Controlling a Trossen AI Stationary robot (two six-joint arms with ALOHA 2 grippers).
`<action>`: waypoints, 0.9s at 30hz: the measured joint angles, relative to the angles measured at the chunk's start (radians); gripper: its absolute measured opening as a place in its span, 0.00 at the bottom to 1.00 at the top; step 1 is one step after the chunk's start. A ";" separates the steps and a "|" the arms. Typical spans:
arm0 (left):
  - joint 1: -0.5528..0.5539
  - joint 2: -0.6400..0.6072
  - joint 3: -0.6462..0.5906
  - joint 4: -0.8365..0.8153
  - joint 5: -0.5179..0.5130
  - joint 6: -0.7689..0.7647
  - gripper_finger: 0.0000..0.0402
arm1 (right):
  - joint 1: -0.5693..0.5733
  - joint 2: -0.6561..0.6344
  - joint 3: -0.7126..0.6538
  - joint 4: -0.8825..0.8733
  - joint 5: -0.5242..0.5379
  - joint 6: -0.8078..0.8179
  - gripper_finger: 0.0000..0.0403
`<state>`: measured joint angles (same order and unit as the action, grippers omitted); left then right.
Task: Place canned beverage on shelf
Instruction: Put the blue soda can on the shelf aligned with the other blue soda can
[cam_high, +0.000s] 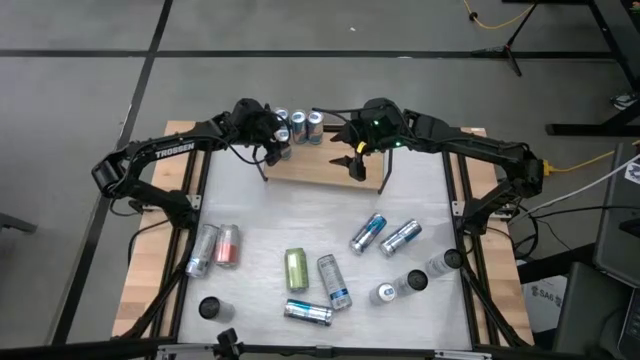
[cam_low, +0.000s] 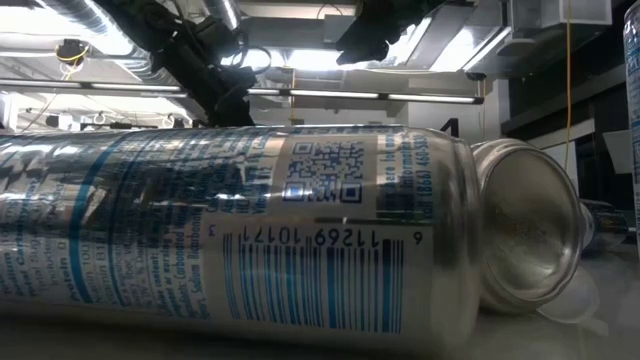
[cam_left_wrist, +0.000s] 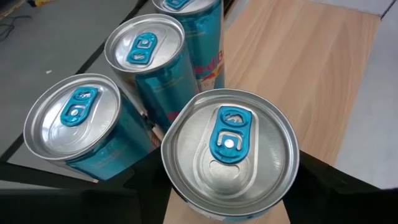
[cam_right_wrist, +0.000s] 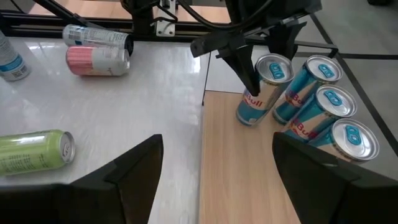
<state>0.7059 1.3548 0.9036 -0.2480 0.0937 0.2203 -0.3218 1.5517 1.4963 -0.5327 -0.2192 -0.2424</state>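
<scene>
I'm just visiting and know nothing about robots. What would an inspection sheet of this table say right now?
Surface: pale table, wooden edges.
Job's things: wooden shelf at the far edge; four blue cans upright on it at one end, one can between the left gripper's fingers.
Clutter: loose cans lying on the table, among them a green can and a pink can; others stand upright.
Grippers: left gripper shut on the can over the shelf; right gripper open above the shelf's bare part.
Cables: yellow cable on the floor at the right.
Surroundings: grey floor; ceiling lights in the low view.
</scene>
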 joint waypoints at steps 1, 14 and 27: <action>0.000 0.000 -0.001 -0.001 -0.001 0.011 0.58 | 0.000 0.000 0.000 0.000 0.000 0.000 0.72; 0.000 0.001 -0.003 -0.006 -0.002 0.103 0.58 | 0.000 0.000 0.000 0.000 0.000 0.001 0.72; 0.000 0.002 -0.003 -0.004 -0.004 0.103 0.62 | 0.000 0.000 0.000 0.000 0.000 0.001 0.72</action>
<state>0.7063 1.3563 0.9005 -0.2518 0.0898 0.3238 -0.3214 1.5513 1.4963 -0.5323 -0.2195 -0.2417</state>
